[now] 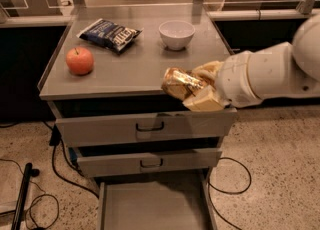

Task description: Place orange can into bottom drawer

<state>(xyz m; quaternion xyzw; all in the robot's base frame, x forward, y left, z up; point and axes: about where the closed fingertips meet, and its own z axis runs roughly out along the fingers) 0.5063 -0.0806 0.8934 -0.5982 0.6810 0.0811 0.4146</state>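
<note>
The orange can (176,83), shiny orange-gold, is held on its side in my gripper (196,90). The cream fingers (204,101) are shut around its right end. The can hangs in the air at the front right edge of the cabinet top, above the top drawer's front. The bottom drawer (155,205) is pulled open at the bottom of the view, showing a flat grey floor with nothing in it. My white arm (265,74) comes in from the right.
On the cabinet top (135,59) are a red apple (80,60) at the left, a dark blue chip bag (110,34) behind it and a white bowl (176,34) at the back right. The two upper drawers (147,126) are closed. Cables (55,169) lie on the floor left.
</note>
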